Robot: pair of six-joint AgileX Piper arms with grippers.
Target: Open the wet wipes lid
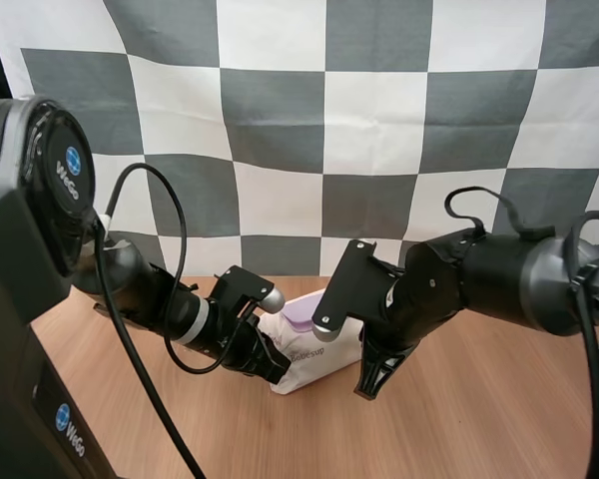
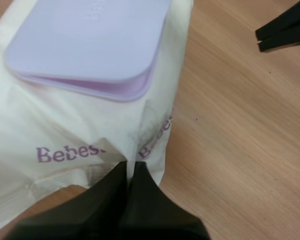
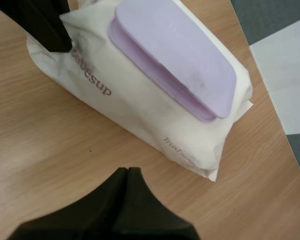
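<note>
Pack of wet wipes (image 1: 314,359) lies on the wooden table (image 1: 479,419), lilac lid (image 3: 175,50) slightly ajar, left gripper (image 2: 131,167) pinching its crimped end, probably to anchor it, while right gripper (image 3: 126,172), closed on nothing, hangs just beside it.

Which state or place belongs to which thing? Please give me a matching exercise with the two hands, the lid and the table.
Things:
1. left hand
2. right hand
3. lid
4. table

States or places:
A. shut on nothing, over the bare wood beside the pack
B. lilac, slightly ajar on top of the pack
C. wooden, bears the pack
D. tips pinch the wrapper at one end of the pack

Pairs: 1-D, 2-A, 3-B, 4-C
</note>
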